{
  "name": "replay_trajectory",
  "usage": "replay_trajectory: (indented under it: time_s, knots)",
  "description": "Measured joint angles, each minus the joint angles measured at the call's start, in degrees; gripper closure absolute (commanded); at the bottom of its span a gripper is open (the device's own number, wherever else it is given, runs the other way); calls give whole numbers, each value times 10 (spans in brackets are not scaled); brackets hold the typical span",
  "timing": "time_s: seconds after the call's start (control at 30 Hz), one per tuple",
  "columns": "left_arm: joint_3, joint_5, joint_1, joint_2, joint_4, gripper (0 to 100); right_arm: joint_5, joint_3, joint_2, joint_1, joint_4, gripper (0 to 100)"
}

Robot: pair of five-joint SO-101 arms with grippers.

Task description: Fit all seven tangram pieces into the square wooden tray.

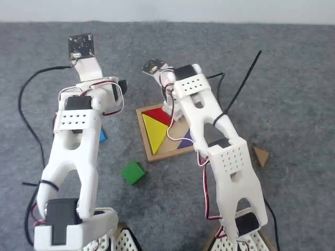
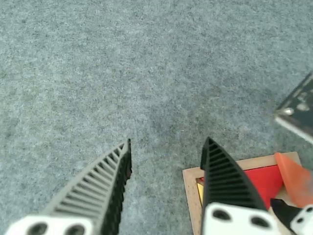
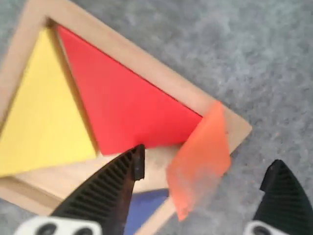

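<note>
The orange piece point(image 3: 200, 156) lies across the corner rim of the wooden tray point(image 3: 146, 68) beside the red triangle point(image 3: 117, 98), between the right fingers point(image 3: 112, 186), spread wide and empty, so it likely needs nudging inward until flat, while the left fingers point(image 2: 98, 191) gape over the desk point(image 2: 146, 73).

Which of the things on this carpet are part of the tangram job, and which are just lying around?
Job: wooden tray, red triangle, yellow triangle, purple piece, orange piece, green square, blue piece, tan triangle.
Lying about: nothing.
</note>
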Motion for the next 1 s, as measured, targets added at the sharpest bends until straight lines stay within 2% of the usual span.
replay_trajectory:
  time_s: [0.3, 0.57, 0.87, 1.0]
  knots:
    - [0, 0, 0, 0, 0, 779, 177, 3, -51, 3, 106, 626]
    - [0, 0, 0, 0, 0, 779, 264, 0, -87, 13, 127, 627]
    - [0, 0, 0, 0, 0, 779, 302, -17, -363, 12, 136, 630]
    - [0, 0, 0, 0, 0, 779, 304, 80, -490, 5, 136, 734]
